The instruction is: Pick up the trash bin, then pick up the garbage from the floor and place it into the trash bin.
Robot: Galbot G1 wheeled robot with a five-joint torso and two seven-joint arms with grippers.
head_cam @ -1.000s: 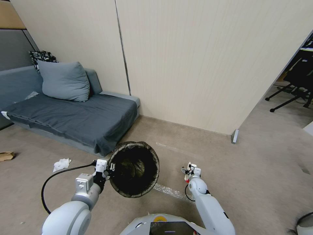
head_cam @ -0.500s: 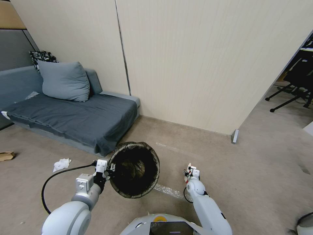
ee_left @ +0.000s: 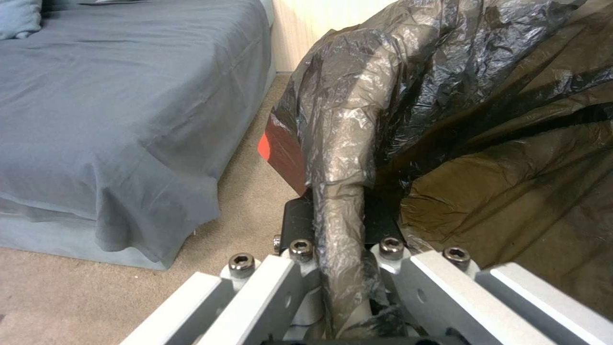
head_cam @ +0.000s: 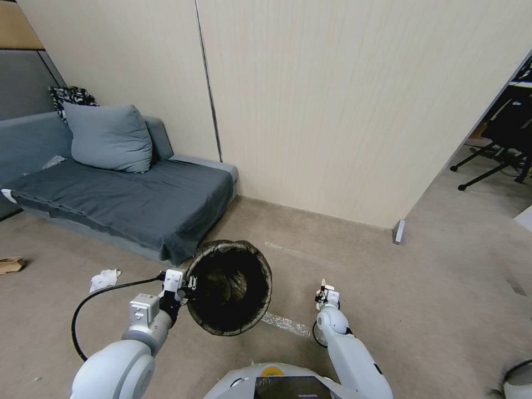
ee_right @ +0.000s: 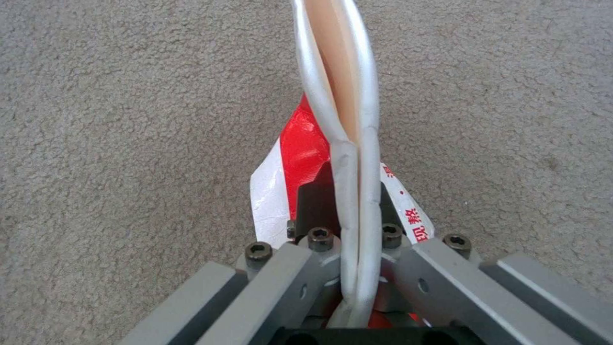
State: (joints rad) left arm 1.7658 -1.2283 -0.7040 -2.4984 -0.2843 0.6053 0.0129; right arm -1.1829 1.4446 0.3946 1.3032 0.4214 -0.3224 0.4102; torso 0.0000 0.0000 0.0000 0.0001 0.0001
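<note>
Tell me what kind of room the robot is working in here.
Probably an office lounge or break corner: a grey sofa with a cushion stands on carpeted floor against a panelled wall, and office chairs sit beyond.

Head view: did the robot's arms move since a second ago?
The right tool, pinching the flattened red-and-white paper cup, turned at the wrist and drew slightly back toward the robot. The left tool kept its clamp on the trash bin rim, bin unmoved.
</note>
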